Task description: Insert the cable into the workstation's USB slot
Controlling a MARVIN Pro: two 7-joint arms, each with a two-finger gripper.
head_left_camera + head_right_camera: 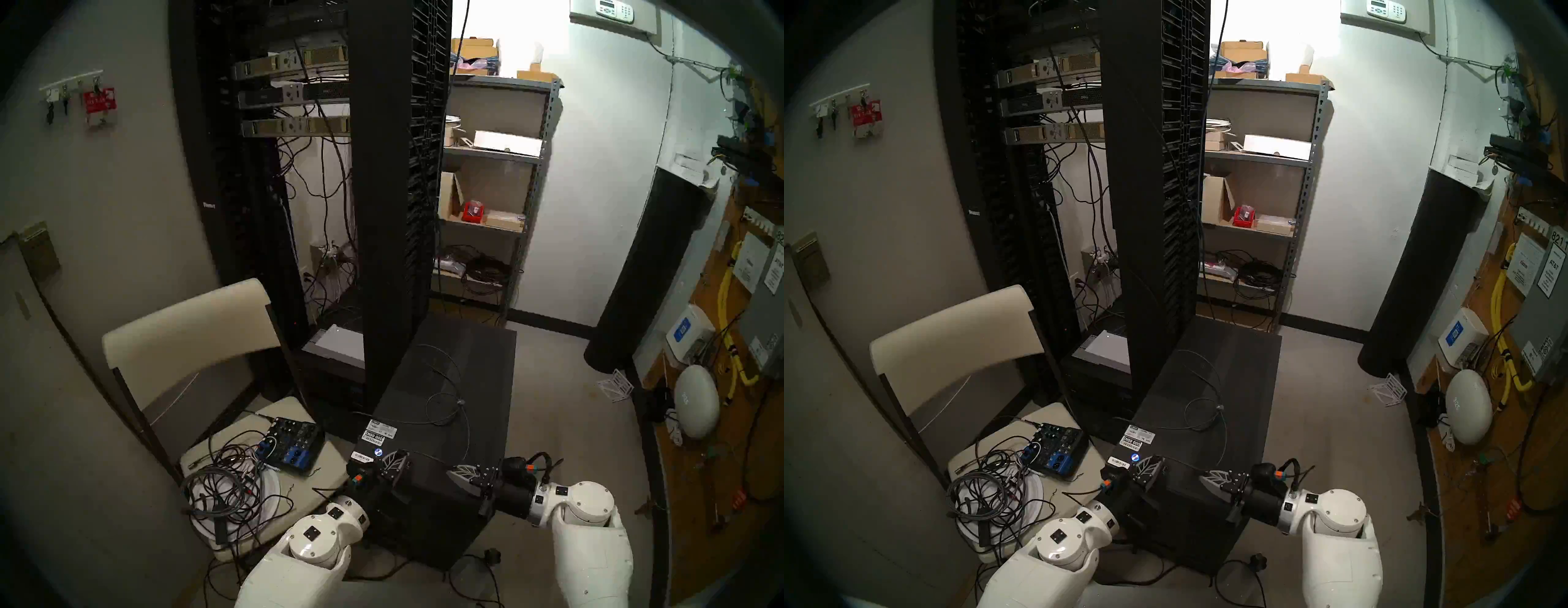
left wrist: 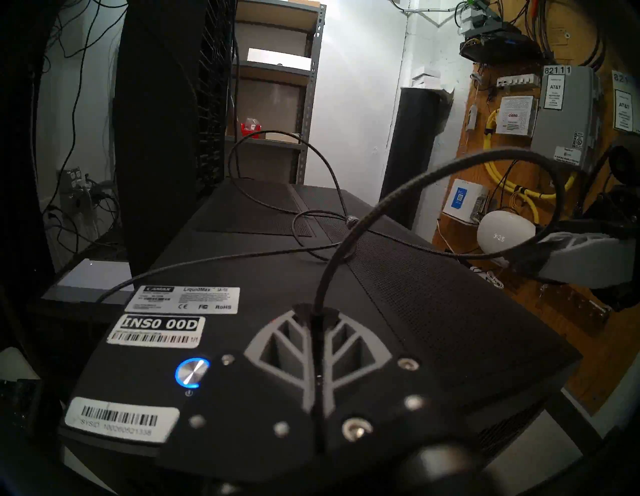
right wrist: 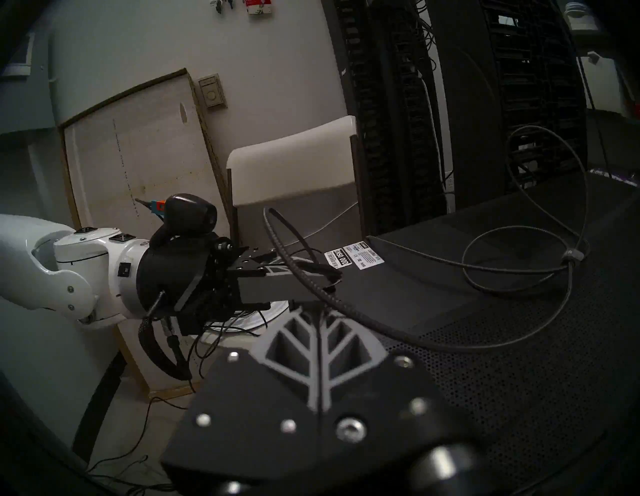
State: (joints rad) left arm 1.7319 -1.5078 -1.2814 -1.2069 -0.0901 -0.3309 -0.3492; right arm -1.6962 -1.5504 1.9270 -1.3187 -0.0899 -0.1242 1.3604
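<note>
The black workstation point(image 1: 488, 382) stands in front of me, mesh top up, with white barcode stickers and a blue-lit button point(image 2: 192, 372). The thin dark-grey cable point(image 2: 460, 161) lies in loops on its top, joined by a small grey clip point(image 2: 351, 220). My left gripper point(image 1: 406, 454) is shut on the cable near the button, and the cable rises out of its fingertips in the left wrist view point(image 2: 316, 311). My right gripper point(image 1: 451, 471) is shut on the same cable a short way to the right point(image 3: 317, 310). The plug and the USB slot are hidden.
A tall black server rack point(image 1: 382, 191) stands behind the workstation. On the left is a chair point(image 1: 191, 331) with a heap of cords point(image 1: 220, 484) and an audio mixer point(image 1: 292, 446). A metal shelf point(image 1: 500, 170), a black cylinder point(image 1: 649, 276) and a wired wall board point(image 1: 729, 382) are on the right.
</note>
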